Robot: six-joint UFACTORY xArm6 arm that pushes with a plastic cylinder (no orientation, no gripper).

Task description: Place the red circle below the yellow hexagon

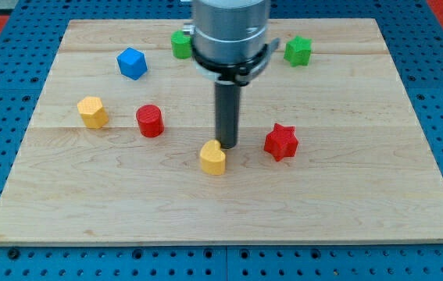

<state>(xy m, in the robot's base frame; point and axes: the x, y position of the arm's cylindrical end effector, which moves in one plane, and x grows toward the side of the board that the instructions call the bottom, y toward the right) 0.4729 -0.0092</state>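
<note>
Nearest the desk's [377, 218] bottom edge, close to the middle, lies a yellow heart-shaped block [213, 158]. My tip [227, 147] stands right at that block's upper right side, touching it or just beside it; I cannot tell which. The arm carries no claw, only the dark rod, so there is nothing clenched or released to report.

A little farther up, the red star [280, 141] sits to the right of my tip, apart from it. On the left half, the red circle [150, 120] rests just to the right of the yellow hexagon [92, 112], near but not touching.

Farther still, the blue block [132, 63] sits toward the top left corner. Along the top edge are two green blocks, one [180, 44] partly hidden by the arm, another [298, 51] to its right.
</note>
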